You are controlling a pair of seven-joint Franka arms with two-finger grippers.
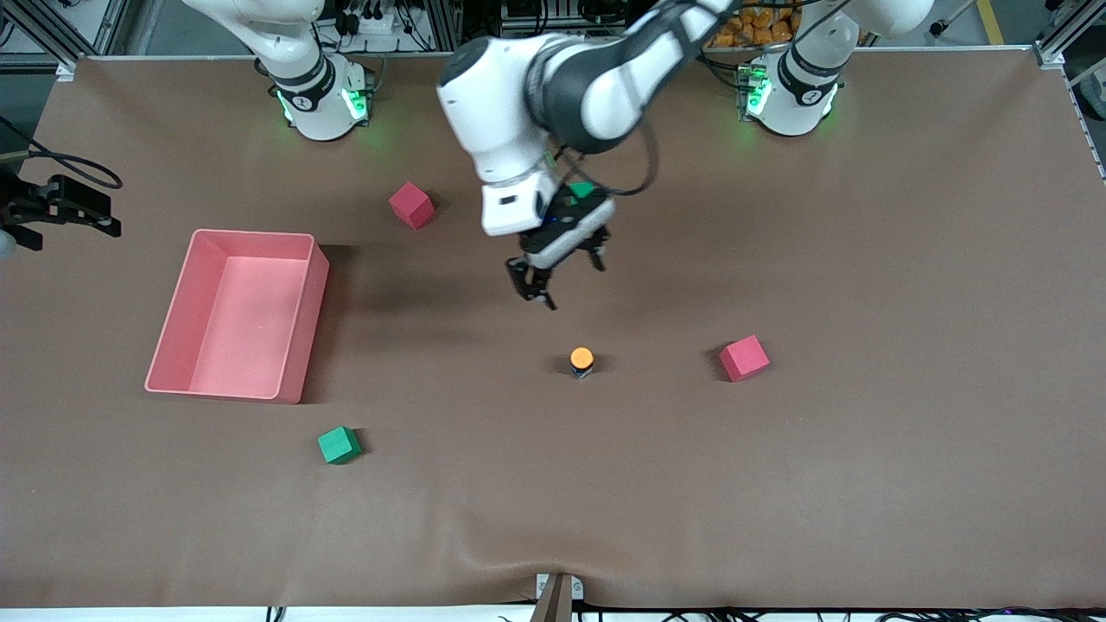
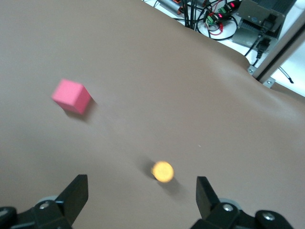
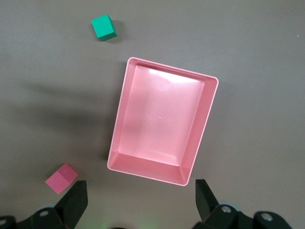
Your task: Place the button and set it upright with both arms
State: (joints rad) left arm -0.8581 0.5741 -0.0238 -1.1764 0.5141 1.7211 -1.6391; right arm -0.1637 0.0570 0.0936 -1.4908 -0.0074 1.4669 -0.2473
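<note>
Standing upright on the brown table cloth (image 1: 778,484) with round orange cap up, the tiny push-button on its short black body (image 1: 582,362) appears already set as the task asks, clear of and untouched by the black fingers (image 2: 76,195) of the left gripper (image 1: 560,275), which hangs over it tilted, jaws spread wide and empty, button between the fingertips in the left wrist view. Waiting high over the empty pink plastic bin (image 3: 162,126), right gripper (image 3: 140,202) likewise wide open, holding nothing.
</note>
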